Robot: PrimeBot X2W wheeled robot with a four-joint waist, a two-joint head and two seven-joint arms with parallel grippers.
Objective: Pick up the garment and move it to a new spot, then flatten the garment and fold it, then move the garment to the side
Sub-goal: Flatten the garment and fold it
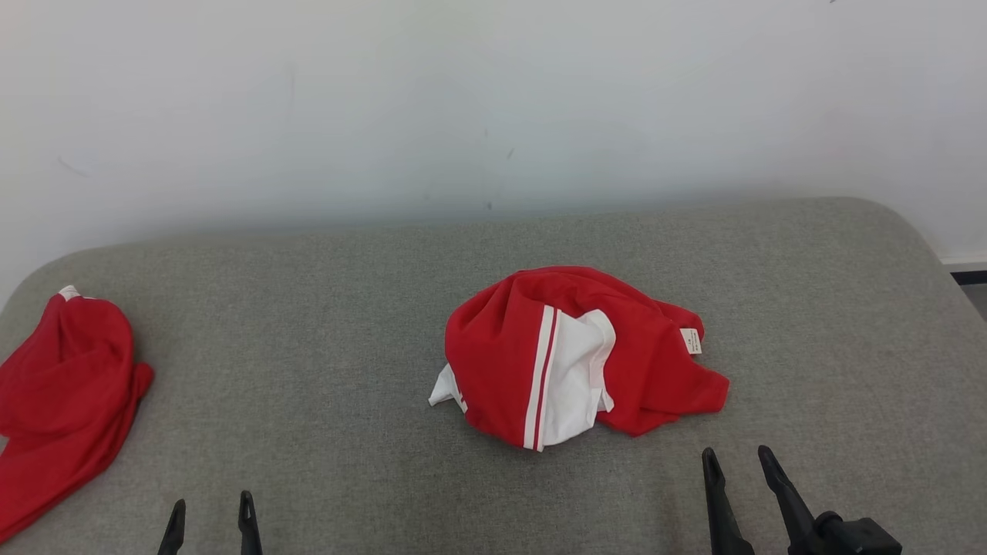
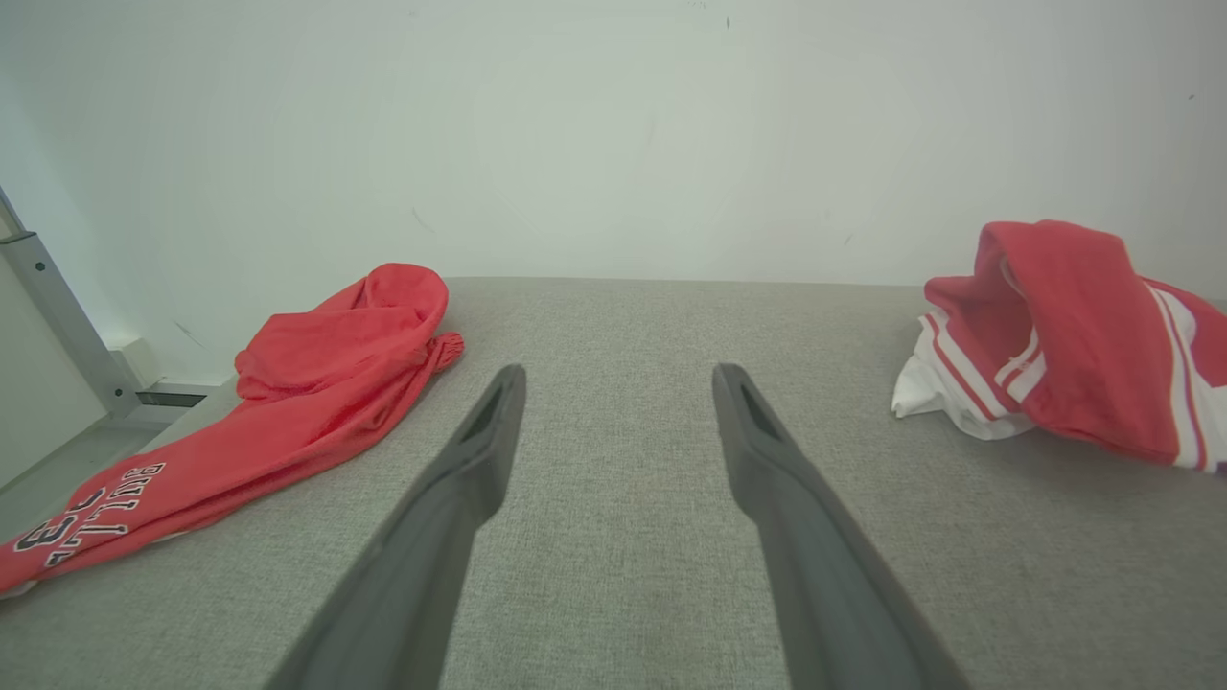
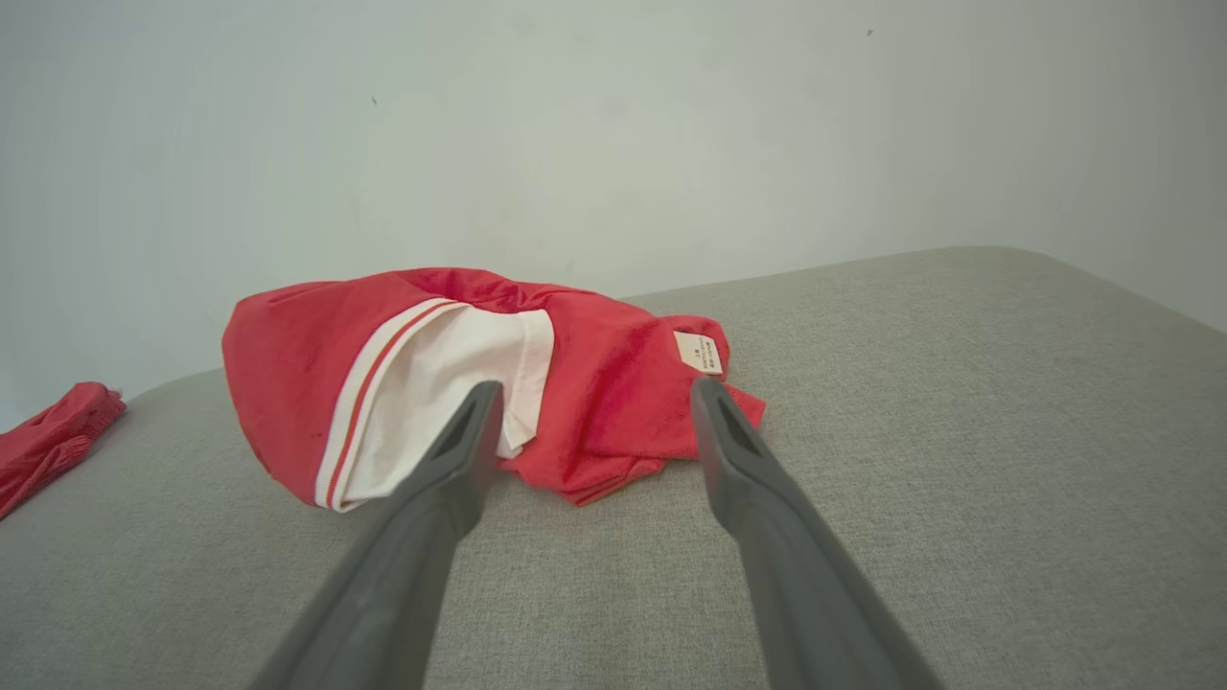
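**A:** What is there, counted?

**B:** Two pieces of clothing, two claws, one padded surface (image 1: 347, 324), one wall (image 1: 463, 100); each claw has two long dark tapering fingers.

**A:** Materials and shapes?

**B:** The surface is grey woven fabric with rounded far corners; the wall is plain white with a few faint marks. The garment (image 1: 570, 354) is soft red knit, crumpled into a low mound, with a white panel edged by white and red stripes and a small white label (image 1: 691, 340) on its right fold. The second red cloth (image 1: 62, 385) is a limp heap; the left wrist view shows printed lettering on it.

**A:** Where does the garment lie?

**B:** At the centre of the head view, on the surface. The second red cloth lies at the left edge, well apart from it.

**A:** And against the claws?

**B:** The right claw (image 1: 736, 453), at the lower right, is released with fingers spread; the garment lies near, up and to the left of its tips, apart from them. The left claw (image 1: 212, 501), at the lower left, is likewise spread and holds nothing; the garment is well off to its right.
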